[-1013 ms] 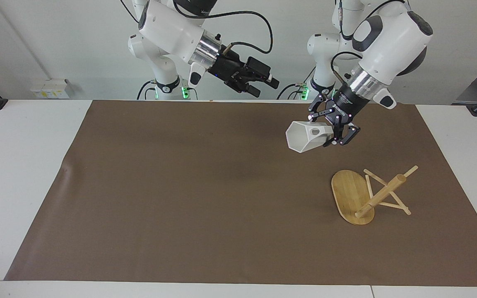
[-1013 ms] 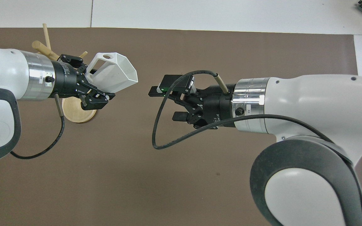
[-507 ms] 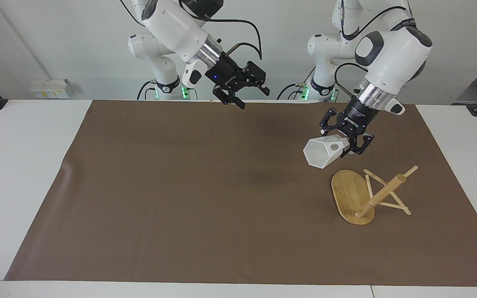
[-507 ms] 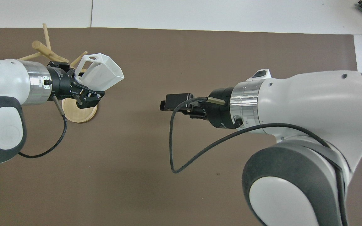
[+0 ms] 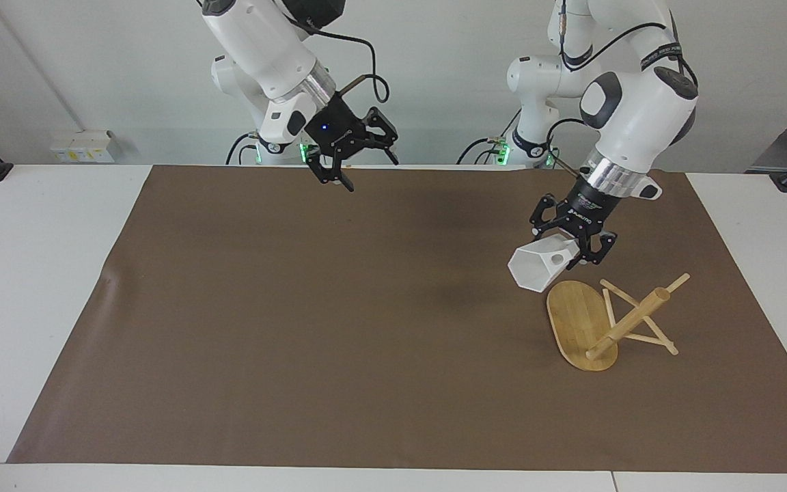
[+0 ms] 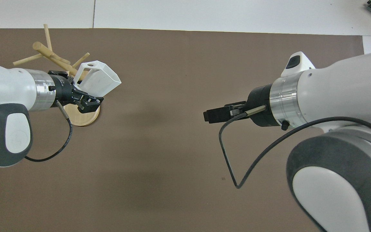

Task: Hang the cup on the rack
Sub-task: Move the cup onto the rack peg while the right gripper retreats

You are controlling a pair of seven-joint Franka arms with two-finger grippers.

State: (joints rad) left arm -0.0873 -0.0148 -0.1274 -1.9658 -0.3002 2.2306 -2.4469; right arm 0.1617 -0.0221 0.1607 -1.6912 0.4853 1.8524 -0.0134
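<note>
Bamboo mug tree (image 5: 595,321) stands at the left arm's end of the mat. At its eleven o'clock in the facing view, the left gripper (image 5: 579,247) clamps the white faceted mug (image 5: 540,268) aloft; the right gripper (image 5: 359,164) draws back with fingers spread. A misjudged approach could nudge a thin peg (image 5: 673,282) and tip the tree.

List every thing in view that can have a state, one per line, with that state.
cup: in the air, tipped on its side, held by the left gripper, over the mat beside the rack's base.
rack: standing on the mat at the left arm's end, no cup on its pegs.
left gripper: shut on the cup.
right gripper: open, empty, raised over the mat's edge by the robots, moving away.
</note>
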